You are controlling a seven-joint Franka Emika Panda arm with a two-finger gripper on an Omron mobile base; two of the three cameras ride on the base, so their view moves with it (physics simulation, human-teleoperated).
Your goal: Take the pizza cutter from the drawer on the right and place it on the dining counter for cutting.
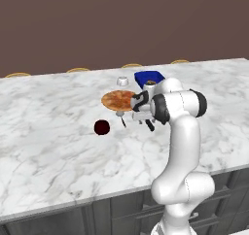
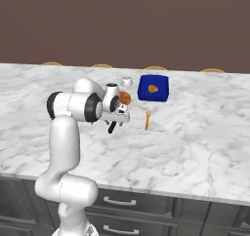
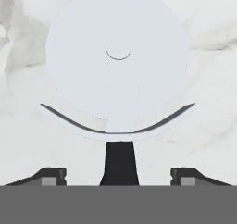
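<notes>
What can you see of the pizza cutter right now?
The pizza cutter has a round, pale silver wheel with a curved guard below it and a thin dark handle. In the hand view it lies flat on the white marble dining counter, handle running back between the fingertips of the gripper, whose jaws stand wide apart, clear of it. In the left base view its handle shows under the gripper, right of the dark red ball.

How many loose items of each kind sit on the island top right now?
Pizza: 1
Pizza cutter: 1
Dark red ball: 1
Small white cup: 1
Blue tray: 1
Orange utensil: 1
Grey-headed utensil: 1
Total: 7
</notes>
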